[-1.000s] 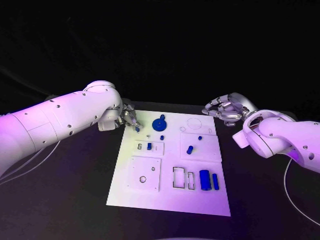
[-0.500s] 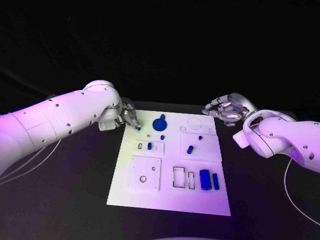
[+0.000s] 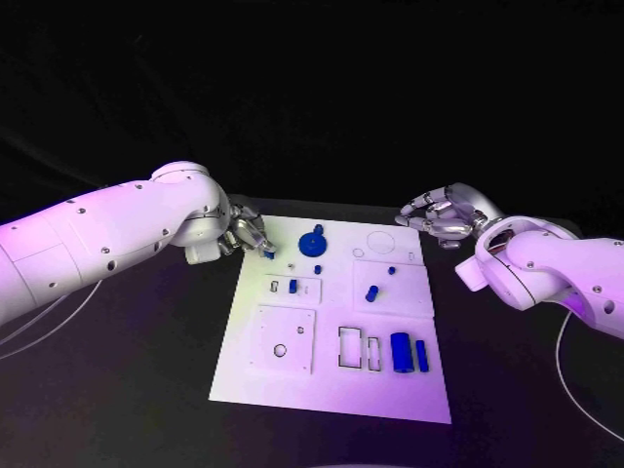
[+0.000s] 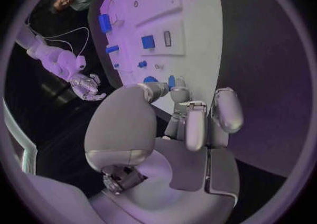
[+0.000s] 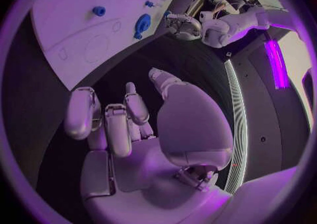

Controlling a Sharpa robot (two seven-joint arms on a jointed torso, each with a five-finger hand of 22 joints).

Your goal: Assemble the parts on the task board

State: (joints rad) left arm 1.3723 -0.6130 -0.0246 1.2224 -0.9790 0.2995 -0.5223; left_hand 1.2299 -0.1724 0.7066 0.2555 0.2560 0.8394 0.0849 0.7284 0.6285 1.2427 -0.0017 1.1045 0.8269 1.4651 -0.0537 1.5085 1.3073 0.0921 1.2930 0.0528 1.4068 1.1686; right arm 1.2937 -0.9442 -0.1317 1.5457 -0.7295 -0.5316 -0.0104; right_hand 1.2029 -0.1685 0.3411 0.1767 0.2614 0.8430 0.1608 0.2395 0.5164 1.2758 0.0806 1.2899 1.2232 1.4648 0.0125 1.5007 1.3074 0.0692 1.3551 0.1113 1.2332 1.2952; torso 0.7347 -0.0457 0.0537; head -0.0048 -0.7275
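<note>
The white rectangular task board [image 3: 333, 341] lies in the middle of the black bench [image 3: 115, 390], with the small blue parts spread across it. A round blue gear-like disc [image 3: 312, 243] sits near the far edge. A small blue block [image 3: 292, 285] stands in a raised panel on the robot's left half, and a short blue peg [image 3: 371, 291] lies on the larger panel on the right half. Two long blue bars [image 3: 408, 352] lie by the open rectangular slots near the front right.

The robot's left hand [image 3: 245, 235] is at the far left corner of the board. In the left wrist view its fingertips [image 4: 173, 82] close on a small blue piece [image 4: 171, 81]. I judge it pinched, though the grip is too small to confirm fully. The right hand [image 3: 446, 214] hangs past the far right corner, clear of the board, fingers curled in loosely and holding nothing.

Step in hand, by my judgement: picking up or carrying the first small part at the far left corner. Most parts remain loose, so the task is early. The next move calls for lifting the piece clear and aligning it squarely over its seat before pressing.

Against the frames of a second ago, the left hand has risen slightly and its fingers are still at the board's corner. The right hand and the loose parts are unchanged.
</note>
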